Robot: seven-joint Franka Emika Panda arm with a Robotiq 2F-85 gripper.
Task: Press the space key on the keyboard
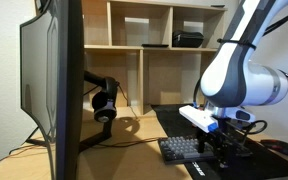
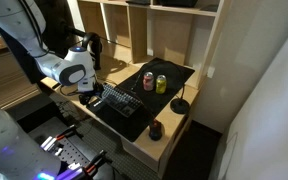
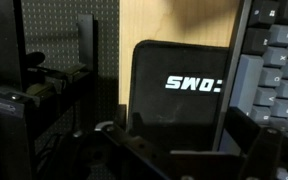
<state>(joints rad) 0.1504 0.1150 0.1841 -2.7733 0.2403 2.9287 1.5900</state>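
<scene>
Keyboard (image 1: 184, 148) right by the fingers (image 1: 221, 148) — low, dark, lying flat on the black desk mat (image 2: 179, 80) toward the front of the table (image 1: 134, 128). The fingers are fully open, though only dark, blurred shapes along the bottom of the wrist view, with nothing visibly held. Pointed straight down, presumably to prod with a tip rather than to clamp. Hanging low at one end of the key rows in both exterior views; touching or just clear, impossible to say. Only a strip of keys (image 3: 276, 70) at the right edge of the wrist view, with white lettering (image 3: 194, 82) on the mat filling the middle — likely calls for a sideways shift toward the centre of the nearest row before any push down. Space key itself too small to pick out. Farther out: two drink cans (image 2: 155, 83) upright on the mat behind the keyboard, apart from it and probably out of the way; a mouse (image 2: 156, 130) near the table's corner; headphones (image 1: 104, 105) hung beside the monitor (image 1: 49, 80).
</scene>
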